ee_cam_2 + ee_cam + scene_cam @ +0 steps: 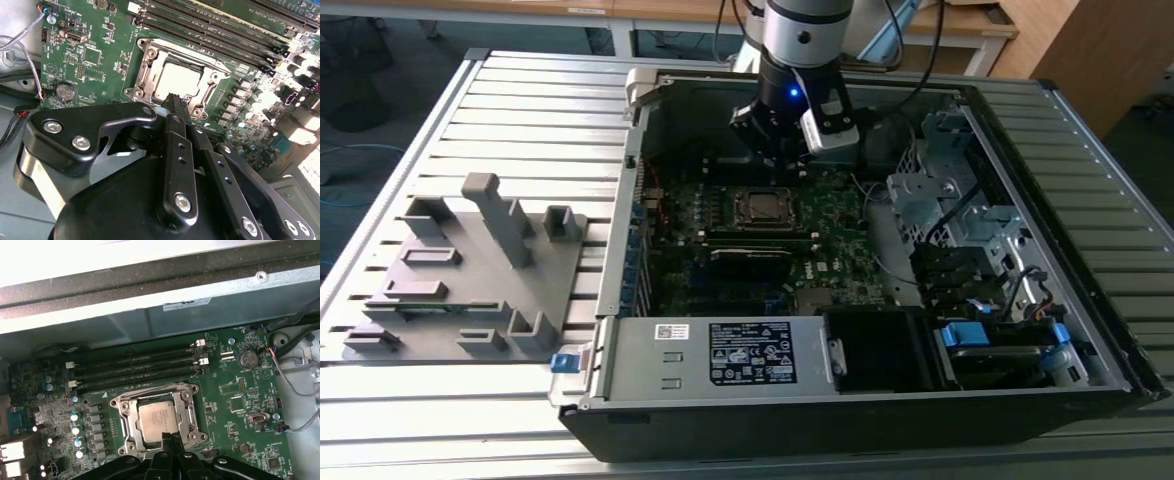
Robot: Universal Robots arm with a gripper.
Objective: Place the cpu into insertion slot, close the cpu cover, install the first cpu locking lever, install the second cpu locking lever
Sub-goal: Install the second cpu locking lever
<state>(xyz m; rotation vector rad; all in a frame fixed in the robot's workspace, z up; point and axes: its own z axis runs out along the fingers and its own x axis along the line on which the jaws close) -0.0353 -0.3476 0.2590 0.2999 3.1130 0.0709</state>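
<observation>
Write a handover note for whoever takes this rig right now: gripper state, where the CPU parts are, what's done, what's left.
Gripper: fingers together, holding nothing, tips at the edge of the insertion slot.
Cpu: lying flat in the slot on the motherboard, inside the open computer case.
Cpu cover: appears down, framing the chip.
Done: chip placed; cover looks closed.
Left: both locking levers; I cannot tell from these views whether either is latched.
</observation>
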